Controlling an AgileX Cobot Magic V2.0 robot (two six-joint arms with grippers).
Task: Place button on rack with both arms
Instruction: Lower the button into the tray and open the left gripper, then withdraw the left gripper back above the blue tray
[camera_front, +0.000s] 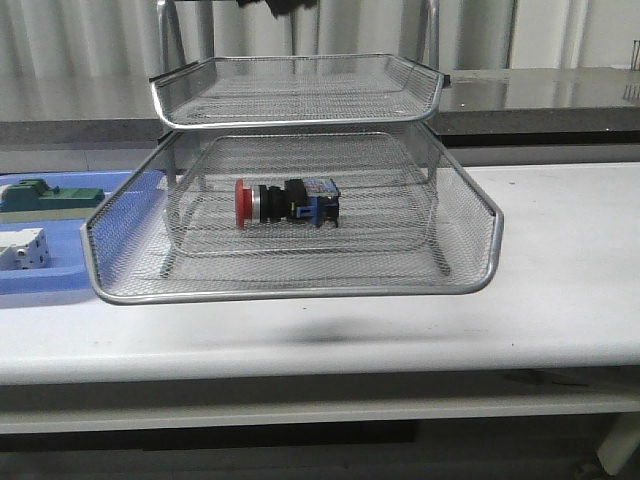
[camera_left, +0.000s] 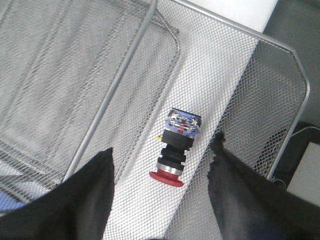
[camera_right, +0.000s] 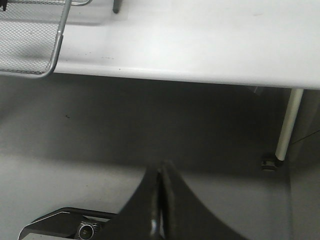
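The button (camera_front: 285, 203) lies on its side on the mesh of a lower tray of the rack (camera_front: 470, 270), red head to the left. In the left wrist view the button (camera_left: 176, 150) lies free on the mesh. My left gripper (camera_left: 162, 145) is open above it, with one finger on each side and neither touching it. My right gripper (camera_right: 161, 169) is shut and empty, over the floor in front of the table edge, with a corner of the rack (camera_right: 30, 45) far from it. Part of my left gripper shows at the top edge of the front view.
A flat blue tray (camera_front: 60, 285) lies left of the rack and holds a green block (camera_front: 45, 196) and a white block (camera_front: 22, 250). The rack's top tier (camera_front: 300, 90) sits behind the button. The right wrist view shows a table leg (camera_right: 285, 130) and a camera base (camera_right: 75, 227).
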